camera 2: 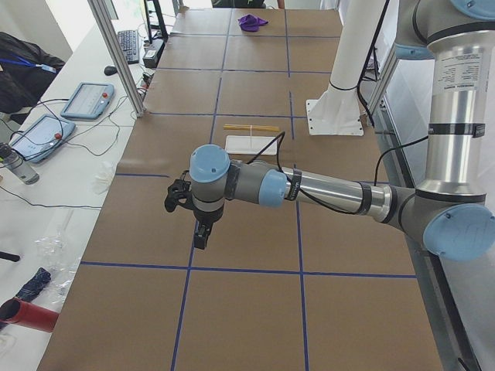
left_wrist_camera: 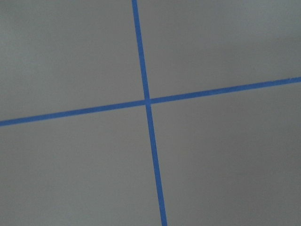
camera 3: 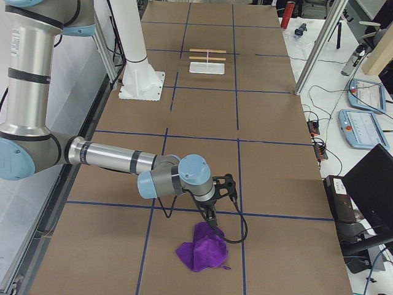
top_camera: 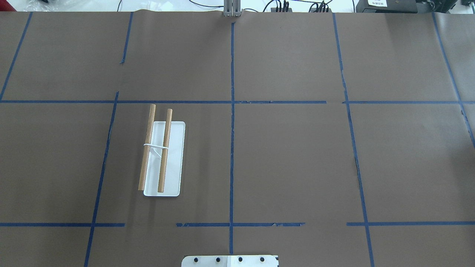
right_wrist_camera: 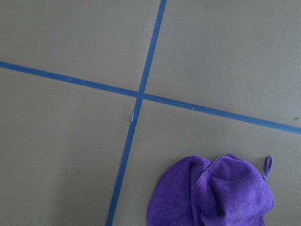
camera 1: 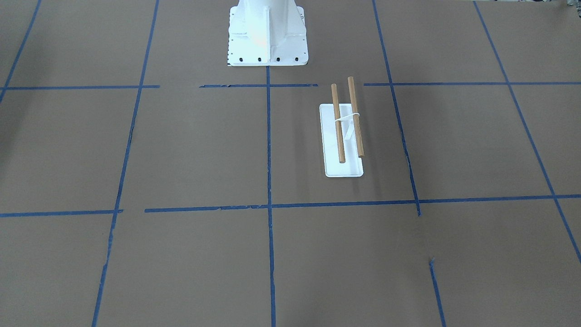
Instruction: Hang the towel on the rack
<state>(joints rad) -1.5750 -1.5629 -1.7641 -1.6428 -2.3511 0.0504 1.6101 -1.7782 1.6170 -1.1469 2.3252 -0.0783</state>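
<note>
Surface: brown paper (top_camera: 289, 163) covers the whole table, divided into large rectangles by blue tape (top_camera: 232, 148); several tape lines are broken or torn. White pedestal (camera 1: 268, 32) stands at top centre of the front-facing view.

Room: a white bench along the left edge of the exterior left view carries two pendants (camera 2: 85, 99), a keyboard and loose cables.

Writing: a white label (top_camera: 376, 3) on a black box at the upper right of the overhead view is too small to read.

Rack (camera 1: 343, 141) stands right of centre in the front-facing view, base flat on the paper, both dowels parallel along its length.

Towel (camera 3: 202, 249) lies crumpled at lower centre of the exterior right view, well apart from the rack.

Right gripper (camera 3: 212, 216) points down at the towel's upper edge, not touching it; jaw state cannot be determined.

Left gripper (camera 2: 201, 232) hangs over bare paper at centre left of the exterior left view; jaw state cannot be determined
</note>
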